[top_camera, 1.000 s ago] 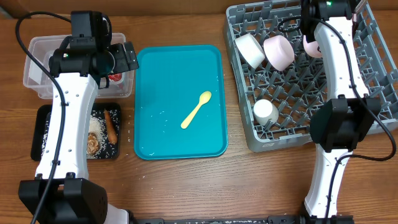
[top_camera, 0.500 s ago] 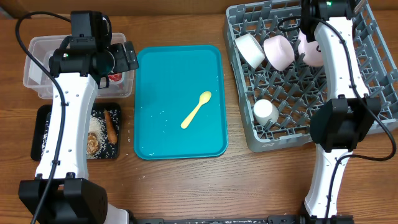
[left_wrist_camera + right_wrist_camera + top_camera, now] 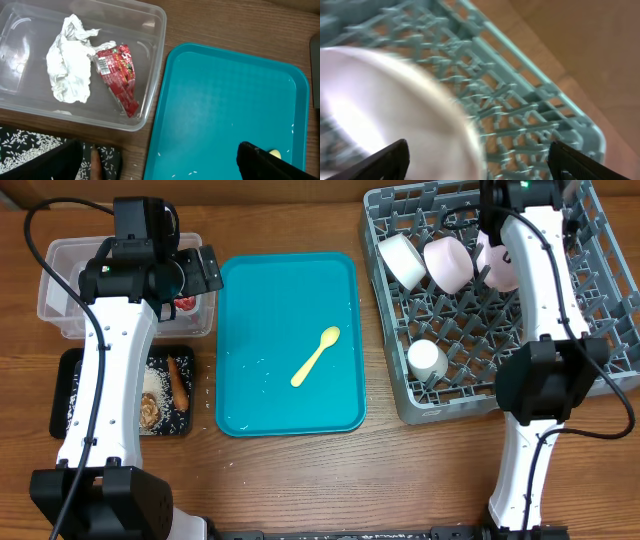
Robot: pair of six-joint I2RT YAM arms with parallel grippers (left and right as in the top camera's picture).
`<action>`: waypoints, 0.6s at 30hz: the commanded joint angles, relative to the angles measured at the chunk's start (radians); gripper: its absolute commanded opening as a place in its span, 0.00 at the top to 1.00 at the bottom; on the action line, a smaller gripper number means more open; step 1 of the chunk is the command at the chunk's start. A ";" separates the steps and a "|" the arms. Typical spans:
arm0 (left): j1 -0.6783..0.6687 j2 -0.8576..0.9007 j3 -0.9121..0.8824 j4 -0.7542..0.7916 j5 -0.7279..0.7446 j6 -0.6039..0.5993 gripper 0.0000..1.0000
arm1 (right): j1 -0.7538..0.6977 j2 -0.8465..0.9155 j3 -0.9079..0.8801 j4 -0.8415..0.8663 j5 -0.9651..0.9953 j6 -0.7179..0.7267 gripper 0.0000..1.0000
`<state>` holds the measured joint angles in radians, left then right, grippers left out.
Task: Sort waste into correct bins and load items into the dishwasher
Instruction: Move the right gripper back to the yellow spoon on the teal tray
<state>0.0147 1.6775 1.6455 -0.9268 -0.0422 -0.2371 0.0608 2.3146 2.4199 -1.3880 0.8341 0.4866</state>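
My right gripper (image 3: 480,162) is open over the back of the grey dishwasher rack (image 3: 600,330), its fingers wide on either side of the rim of the pale pink plate (image 3: 497,262), which stands on edge there. Two pale bowls (image 3: 402,258) (image 3: 448,262) lean in the rack beside it, and the white cup (image 3: 428,360) sits near its front. The yellow spoon (image 3: 316,356) lies on the teal tray (image 3: 250,390). My left gripper (image 3: 160,167) hangs open between the clear tub (image 3: 150,30) and the teal tray. In the tub lie crumpled white paper (image 3: 70,62) and the red wrapper (image 3: 120,75).
The black tray (image 3: 70,395) at front left holds rice (image 3: 155,385), the orange-brown stick (image 3: 178,380) and a brown lump (image 3: 150,410). A few rice grains (image 3: 190,172) dot the teal tray. Bare wooden table (image 3: 350,480) runs along the front.
My right gripper has gone from shut to open, and the plate now rests in the rack a little further left. The left arm has not moved.
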 commanded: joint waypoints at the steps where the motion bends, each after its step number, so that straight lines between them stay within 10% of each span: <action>1: 0.004 -0.010 0.012 0.003 -0.012 -0.014 0.00 | 0.061 -0.129 0.070 0.002 -0.169 -0.100 0.07; 7: 0.004 -0.010 0.012 -0.002 -0.010 -0.013 0.00 | 0.172 -0.233 0.076 -0.021 -0.541 -0.124 0.06; 10: 0.004 -0.010 0.012 -0.005 -0.010 -0.010 0.00 | 0.235 -0.232 0.058 -0.066 -0.864 -0.091 0.24; 18: 0.004 -0.008 0.012 -0.008 -0.010 -0.011 0.00 | 0.437 -0.221 -0.235 -0.023 -0.918 0.134 0.34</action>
<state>0.0147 1.6775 1.6455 -0.9314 -0.0418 -0.2371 0.4129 2.0701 2.3131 -1.4471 0.0013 0.5125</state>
